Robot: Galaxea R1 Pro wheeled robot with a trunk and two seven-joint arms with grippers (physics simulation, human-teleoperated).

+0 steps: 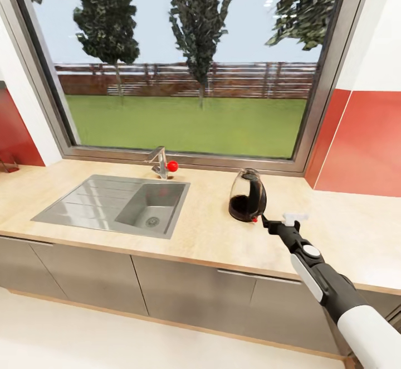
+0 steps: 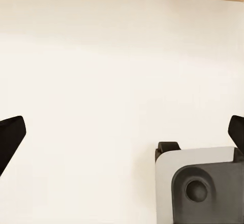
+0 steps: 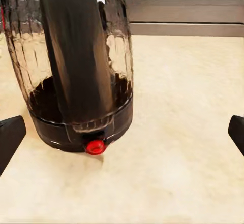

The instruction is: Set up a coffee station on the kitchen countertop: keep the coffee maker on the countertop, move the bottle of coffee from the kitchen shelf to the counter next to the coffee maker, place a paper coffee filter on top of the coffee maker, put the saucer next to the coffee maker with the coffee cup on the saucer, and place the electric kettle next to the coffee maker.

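Light wood ran the length of the kitchen countertop (image 1: pixel 211 229), and on it, right of the inset steel sink (image 1: pixel 117 204), stood the electric kettle (image 1: pixel 248 196), upright, dark at the base with a small red button low on its front. The right gripper (image 1: pixel 266 223) sat just beside that base on the near side, low over the worktop, arm stretched in from the lower right. A small white piece (image 1: pixel 294 216) lay on the counter right beside the wrist; hard to say what it was at that size.

From the right wrist camera the electric kettle (image 3: pixel 76 66) loomed close, its black loop handle facing the camera and the red button (image 3: pixel 95 147) nearest. The right gripper (image 3: pixel 122 132) had its fingertips (image 3: pixel 10 135) spread wide at both edges of the picture, nothing between them, the kettle ahead of them and off toward one finger, not touching either.

The left gripper (image 2: pixel 124 135) was spread just as wide over a pale surface, holding nothing, with a grey-white part of the robot (image 2: pixel 201 183) beneath it.

Behind the sink, a tap with a red knob (image 1: pixel 172 165) stood under the big window (image 1: pixel 189 62).
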